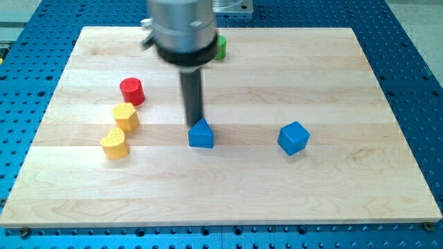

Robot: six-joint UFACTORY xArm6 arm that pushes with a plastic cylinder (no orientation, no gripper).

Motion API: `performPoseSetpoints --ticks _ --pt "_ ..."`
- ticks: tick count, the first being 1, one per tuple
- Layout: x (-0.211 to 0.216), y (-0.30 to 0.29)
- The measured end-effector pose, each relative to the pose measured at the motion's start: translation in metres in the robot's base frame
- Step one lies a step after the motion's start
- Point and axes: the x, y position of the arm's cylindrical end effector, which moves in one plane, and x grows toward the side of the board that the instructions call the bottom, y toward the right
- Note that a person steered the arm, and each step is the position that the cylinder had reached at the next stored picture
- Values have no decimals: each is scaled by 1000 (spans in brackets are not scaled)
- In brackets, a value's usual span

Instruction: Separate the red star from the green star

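Observation:
My tip (194, 125) stands just above the blue triangular block (201, 134), touching or nearly touching its upper edge, near the board's middle. A green block (221, 48) shows at the view's top, mostly hidden behind the arm's grey body; its shape cannot be made out. No red star is visible; it may be hidden behind the arm. A red cylinder (131, 91) sits at the left.
A yellow hexagonal block (126, 117) and a yellow heart-like block (115, 145) lie below the red cylinder at the left. A blue cube (293, 137) sits right of the middle. The wooden board (346, 194) lies on a blue perforated table.

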Motion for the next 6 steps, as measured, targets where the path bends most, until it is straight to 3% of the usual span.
performPoseSetpoints --ticks 2,3,4,6 --pt "-143 100" --pt "-198 92" --pt "-205 37" --pt "-177 -109"
